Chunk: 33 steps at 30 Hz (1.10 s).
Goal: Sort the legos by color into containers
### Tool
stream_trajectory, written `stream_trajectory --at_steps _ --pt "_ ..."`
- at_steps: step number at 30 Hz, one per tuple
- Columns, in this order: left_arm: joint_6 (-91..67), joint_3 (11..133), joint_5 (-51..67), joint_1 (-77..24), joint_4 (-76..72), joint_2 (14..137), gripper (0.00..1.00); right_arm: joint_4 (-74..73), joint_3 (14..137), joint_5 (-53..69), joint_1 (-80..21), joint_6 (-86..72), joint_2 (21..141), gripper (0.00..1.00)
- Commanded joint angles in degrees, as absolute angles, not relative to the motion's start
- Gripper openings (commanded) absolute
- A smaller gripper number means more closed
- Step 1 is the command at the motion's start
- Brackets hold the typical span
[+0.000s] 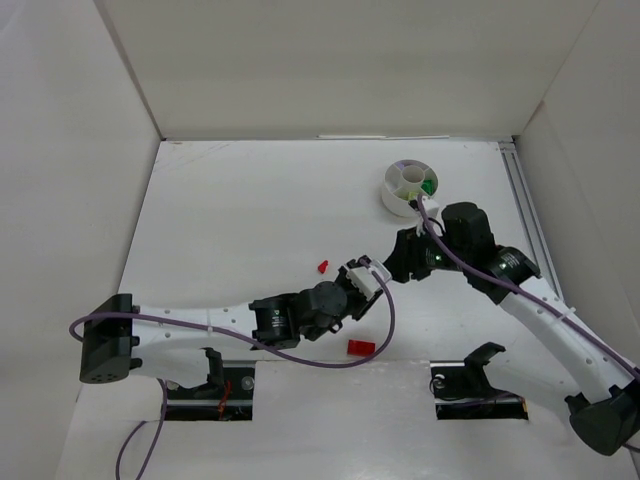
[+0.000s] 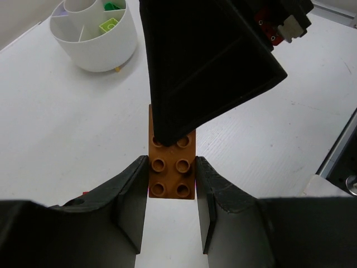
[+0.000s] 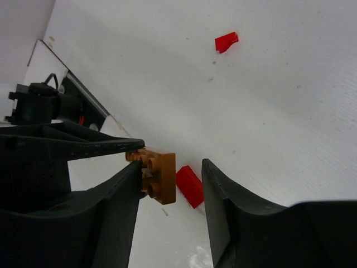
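Observation:
My left gripper (image 2: 171, 163) is shut on an orange-brown lego (image 2: 172, 176) and holds it above the table. My right gripper (image 3: 171, 167) is open around the same lego (image 3: 162, 176); its left finger (image 3: 120, 192) touches the studded face, and its right finger stands apart. In the top view both grippers, left (image 1: 365, 278) and right (image 1: 400, 262), meet at mid-table and the lego is hidden. The round white dish (image 1: 392, 190) stands behind them, with a green lego (image 2: 113, 6) and a lime lego (image 2: 109, 25) in its compartments (image 2: 95, 42).
Two red legos lie on the table: a small one (image 1: 323, 267) left of the grippers and a bigger one (image 1: 359, 346) near the front edge, both also in the right wrist view, small (image 3: 227, 42) and bigger (image 3: 189, 186). White walls enclose the table.

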<state>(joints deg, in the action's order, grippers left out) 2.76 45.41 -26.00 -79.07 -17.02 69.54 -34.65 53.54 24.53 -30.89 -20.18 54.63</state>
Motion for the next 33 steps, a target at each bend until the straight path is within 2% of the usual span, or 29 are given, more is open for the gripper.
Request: stream_trajectory --at_steps 1,6,8,9,10,13,14,18,21,23,27,29,33 --pt "3.8 44.7 -27.8 -79.4 -21.3 66.7 0.22 -29.9 55.5 22.8 -31.7 -21.0 54.5 0.51" --pt "4.4 44.7 -28.6 -79.4 -23.0 66.7 0.22 -23.5 54.9 28.5 -34.2 -22.1 55.2 0.27" --pt "4.4 44.7 -29.4 -79.4 -23.6 67.3 0.23 -22.2 54.9 29.0 -34.2 -22.1 55.7 0.08" --pt "4.4 44.7 -30.8 -79.4 -24.4 67.3 0.23 -22.1 55.5 29.0 -34.2 -22.1 56.2 0.03" --pt "4.4 44.7 -31.4 -79.4 -25.1 67.3 0.36 -22.1 56.2 29.0 -34.7 -21.5 56.2 0.0" --pt "3.6 44.7 -33.8 -79.4 -26.3 67.3 0.49 -22.7 57.8 28.4 -34.7 -20.3 57.0 0.0" --pt "3.1 44.7 -33.8 -79.4 -26.3 66.7 0.63 -23.2 58.9 27.3 -34.7 -19.8 57.6 0.0" --pt "0.5 44.7 -33.7 -78.1 -26.9 65.6 0.93 -25.6 60.8 23.0 -33.1 -18.7 59.4 0.0" --pt "-4.3 44.7 -27.0 -72.0 -23.7 64.5 1.0 -26.4 62.0 21.0 -29.5 -18.1 60.8 0.0" --pt "-10.1 44.1 -18.3 -64.2 -22.1 64.0 1.0 -26.4 62.7 19.7 -27.2 -17.4 61.6 0.0" --pt "-21.6 43.5 -7.8 -49.8 -17.7 63.5 1.0 -26.9 65.7 14.0 -20.1 -14.6 65.9 0.0" --pt "-25.2 45.1 -2.7 -42.1 -13.3 65.8 1.0 -26.9 69.4 10.0 -18.6 -13.2 69.9 0.0" --pt "-31.5 48.4 8.0 -33.2 -4.2 73.0 1.0 -28.5 79.4 -0.7 -16.7 -10.6 79.6 0.0"
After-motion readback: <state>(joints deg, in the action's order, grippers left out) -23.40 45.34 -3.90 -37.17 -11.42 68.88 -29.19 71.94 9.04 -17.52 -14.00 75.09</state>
